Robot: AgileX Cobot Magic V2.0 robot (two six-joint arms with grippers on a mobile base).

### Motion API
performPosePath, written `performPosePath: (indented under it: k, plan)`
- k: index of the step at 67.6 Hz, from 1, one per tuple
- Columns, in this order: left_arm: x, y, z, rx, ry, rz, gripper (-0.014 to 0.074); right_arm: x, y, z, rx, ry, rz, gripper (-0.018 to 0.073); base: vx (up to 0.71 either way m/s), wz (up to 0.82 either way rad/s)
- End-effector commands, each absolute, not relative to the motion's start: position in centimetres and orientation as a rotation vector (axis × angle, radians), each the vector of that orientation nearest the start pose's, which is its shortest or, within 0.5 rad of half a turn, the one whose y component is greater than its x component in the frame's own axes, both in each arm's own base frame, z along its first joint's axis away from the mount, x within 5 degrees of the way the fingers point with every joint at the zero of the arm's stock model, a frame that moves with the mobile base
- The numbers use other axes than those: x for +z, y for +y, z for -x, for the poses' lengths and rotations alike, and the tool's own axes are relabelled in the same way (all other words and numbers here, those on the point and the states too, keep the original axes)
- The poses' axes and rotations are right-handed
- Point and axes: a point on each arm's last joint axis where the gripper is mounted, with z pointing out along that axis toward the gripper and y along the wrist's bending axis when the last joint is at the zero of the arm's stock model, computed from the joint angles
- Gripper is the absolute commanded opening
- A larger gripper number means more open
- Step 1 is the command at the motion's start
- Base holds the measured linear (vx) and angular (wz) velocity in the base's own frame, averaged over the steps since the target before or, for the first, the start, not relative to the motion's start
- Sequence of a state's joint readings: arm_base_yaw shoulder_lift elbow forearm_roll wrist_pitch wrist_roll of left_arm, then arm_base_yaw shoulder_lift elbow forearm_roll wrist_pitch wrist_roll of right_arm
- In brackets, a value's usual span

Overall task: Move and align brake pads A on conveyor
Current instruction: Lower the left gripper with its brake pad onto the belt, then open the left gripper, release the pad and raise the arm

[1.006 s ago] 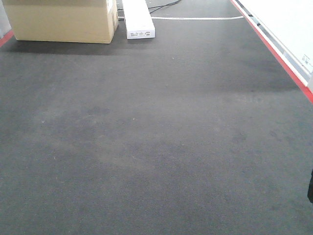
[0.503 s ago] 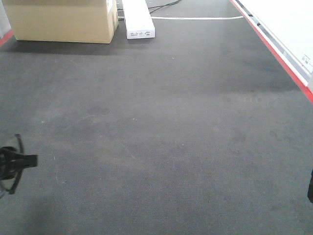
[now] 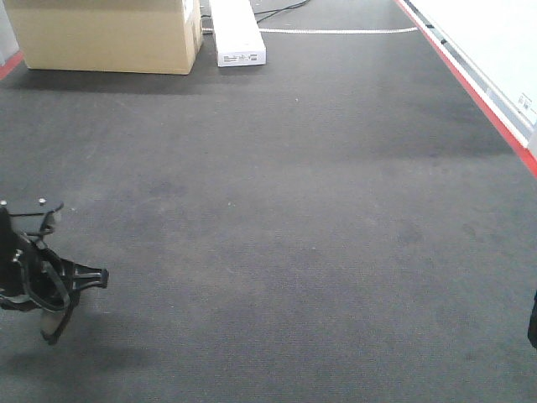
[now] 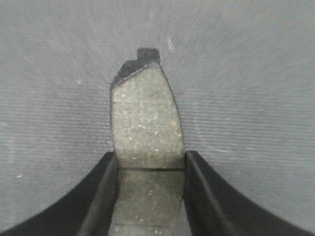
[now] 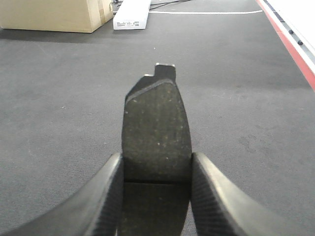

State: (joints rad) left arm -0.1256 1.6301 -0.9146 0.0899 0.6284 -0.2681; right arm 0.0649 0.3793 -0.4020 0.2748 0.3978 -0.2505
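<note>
— Grey felt-like belt (image 3: 294,210) fills nearly the whole front view, red strip (image 3: 480,94) + white rail (image 3: 503,59) down its right edge. Cardboard box (image 3: 105,38) and white case (image 3: 237,34) sit side by side at the far end. Where are the pads?

— Two that I can see, both in the jaws. Left gripper (image 4: 149,162): brake pad (image 4: 146,118) clamped btw the two black fingers (image 4: 101,196), grey speckled face up toward the wrist cam. Fingers press its long edges at the near half. A dark line crosses the face right at the fingertips. Far half sticks out past the tips, w/ a dark backing tab at the end.

— Touching the belt?

— Can't tell; belt's blurred behind it. Front view has that gripper low at the left edge, above the belt w/ a shadow under it. Pad's visible there, hanging below the fingers.

— And the right?

— Same grip. Right gripper (image 5: 156,164) is closed on a second pad (image 5: 156,123), fingers snug on both long edges. It points straight out toward the far end, lengthwise along the belt, above it. Front view shows only a dark sliver (image 3: 533,323) at the right edge; can't tell what it is.
</note>
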Motion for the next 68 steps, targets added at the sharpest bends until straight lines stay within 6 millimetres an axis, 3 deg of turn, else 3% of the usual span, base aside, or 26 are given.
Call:
performPosePath:
  k: [1, 19, 27, 35, 49, 68]
  plan:
    - [19.6, -3.4, -30.7, 0.0, 2.771, 0.097, 0.0199, 30.6, 1.3, -8.7, 0.125, 1.73, 0.107, -0.001, 0.0, 0.0]
    - [18.3, -3.4, -31.3, 0.02, 2.8, 0.079, 0.0405, 30.6, 1.3, -8.7, 0.125, 1.73, 0.107, -0.001, 0.0, 0.0]
    - [19.9, -3.4, -31.5, 0.024, 2.75, 0.064, 0.0433, 30.6, 1.3, -8.7, 0.125, 1.73, 0.107, -0.001, 0.0, 0.0]
    - [22.9, -3.3, -30.7, 0.002, 2.647, 0.065, 0.0433, 30.6, 1.3, -8.7, 0.125, 1.73, 0.107, -0.001, 0.0, 0.0]
    - [28.3, -2.9, -27.4, -0.037, 2.447, 0.055, 0.0433, 30.6, 1.3, -8.7, 0.125, 1.73, 0.107, -0.001, 0.0, 0.0]
    - [32.3, -2.1, -20.7, -0.056, 2.198, -0.004, 0.0414, 30.6, 1.3, -8.7, 0.125, 1.73, 0.107, -0.001, 0.0, 0.0]
